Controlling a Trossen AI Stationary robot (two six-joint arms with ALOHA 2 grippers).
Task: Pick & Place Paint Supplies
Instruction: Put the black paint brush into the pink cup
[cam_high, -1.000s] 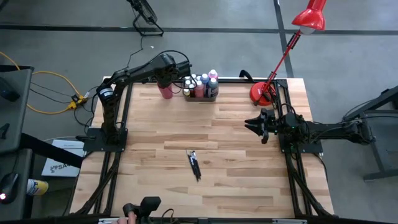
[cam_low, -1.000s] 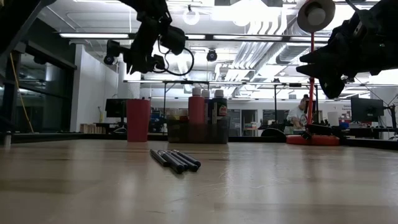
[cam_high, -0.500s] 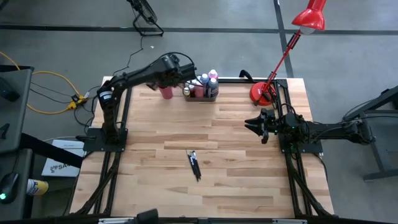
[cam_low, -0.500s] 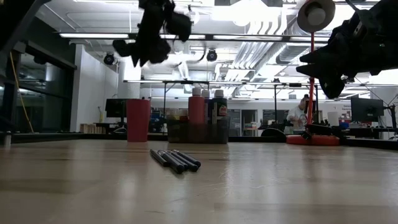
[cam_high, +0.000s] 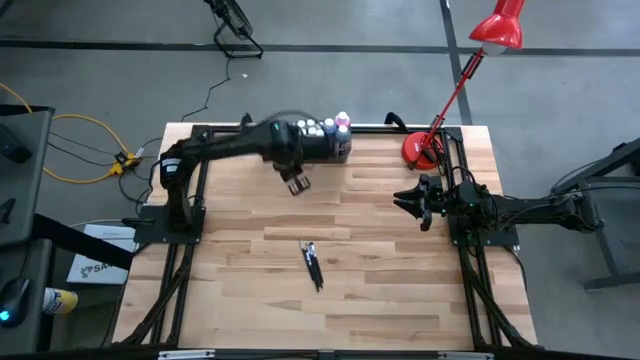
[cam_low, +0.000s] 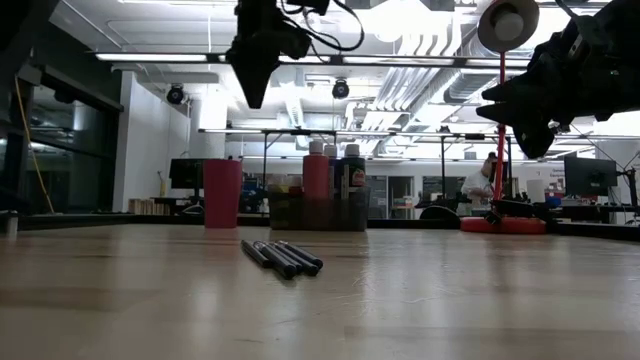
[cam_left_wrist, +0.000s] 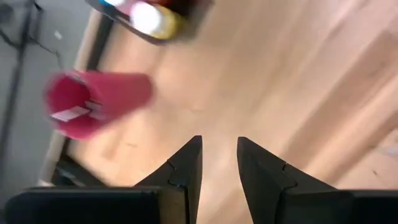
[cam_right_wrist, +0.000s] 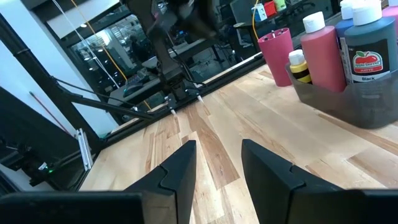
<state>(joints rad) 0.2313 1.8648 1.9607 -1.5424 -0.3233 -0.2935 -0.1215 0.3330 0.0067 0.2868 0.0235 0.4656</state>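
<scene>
A small bunch of thin dark paintbrushes (cam_high: 313, 265) (cam_low: 282, 257) lies flat on the wooden table near its middle. Paint bottles (cam_high: 335, 128) (cam_right_wrist: 323, 46) stand in a grey tray (cam_right_wrist: 336, 99) at the far edge, beside a red cup (cam_left_wrist: 93, 102) (cam_low: 222, 193). My left gripper (cam_high: 297, 183) (cam_left_wrist: 219, 149) hangs open and empty above bare wood, just nearer than the tray and cup, pointing steeply down. My right gripper (cam_high: 410, 200) (cam_right_wrist: 217, 152) waits open and empty at the table's right side, held level.
A red desk lamp stands with its base (cam_high: 420, 150) at the far right corner, and its head (cam_high: 498, 30) reaches beyond the table. Bare wood (cam_high: 380, 290) lies all around the brushes. A person sits in the room behind the table (cam_low: 487, 185).
My left gripper has left the spot above the red cup, shifted a little toward the table's right and come toward the near edge. It has rolled about a quarter turn about its own axis. Brushes, tray and right arm have kept still.
</scene>
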